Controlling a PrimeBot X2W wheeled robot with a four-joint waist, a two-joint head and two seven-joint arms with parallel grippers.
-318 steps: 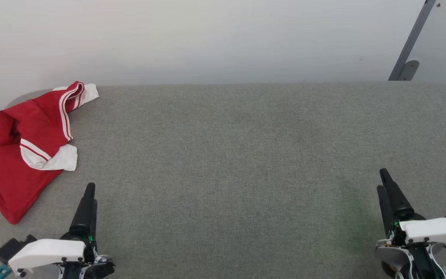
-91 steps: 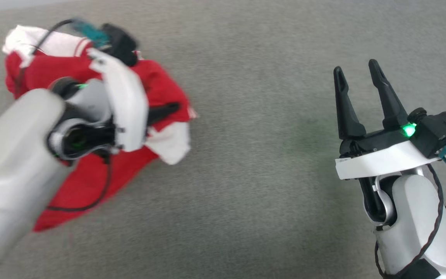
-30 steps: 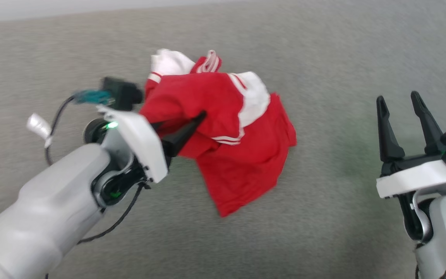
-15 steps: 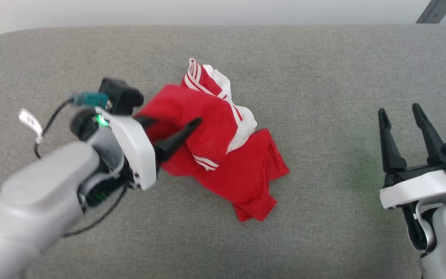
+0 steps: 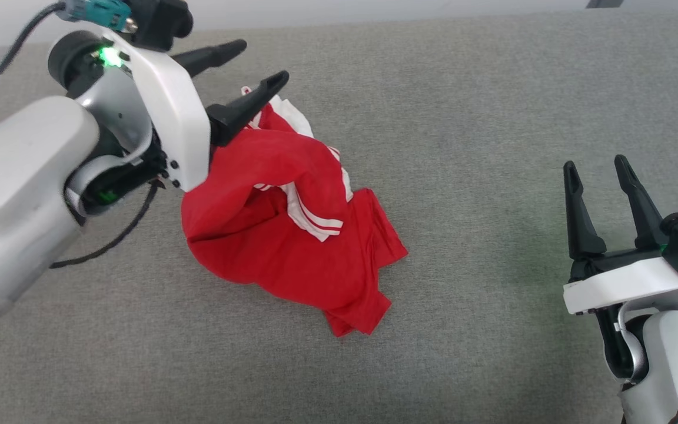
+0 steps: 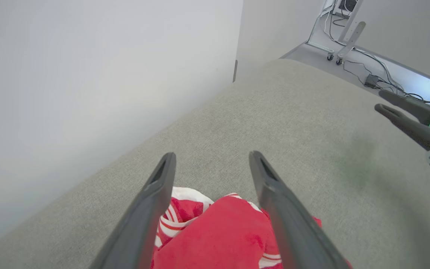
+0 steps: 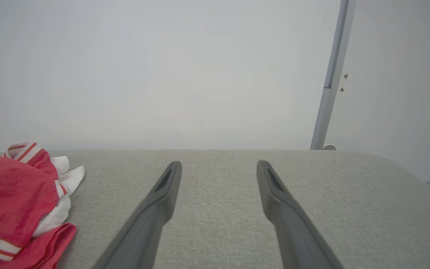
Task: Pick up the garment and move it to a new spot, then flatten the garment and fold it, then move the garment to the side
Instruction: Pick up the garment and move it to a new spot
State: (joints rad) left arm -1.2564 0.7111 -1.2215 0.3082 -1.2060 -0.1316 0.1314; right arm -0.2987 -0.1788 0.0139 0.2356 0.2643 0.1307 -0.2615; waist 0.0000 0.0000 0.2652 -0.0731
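Grey fabric counter [image 5: 492,88] carries the garment [image 5: 280,235] as a crumpled heap near its middle, the left tool [image 5: 262,59] spread empty just above it and the right tool [image 5: 594,162] open well apart, so relocation looks done while flattening, folding and setting aside remain.

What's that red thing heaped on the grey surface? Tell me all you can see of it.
It is a soft red fabric shirt with white sleeve ends and thin white stripe trim. It lies crumpled in a loose heap on the grey cloth-covered surface, one red corner trailing toward the robot. The left gripper stands open over its far end, clamping nothing; whether a finger brushes it cannot be told.
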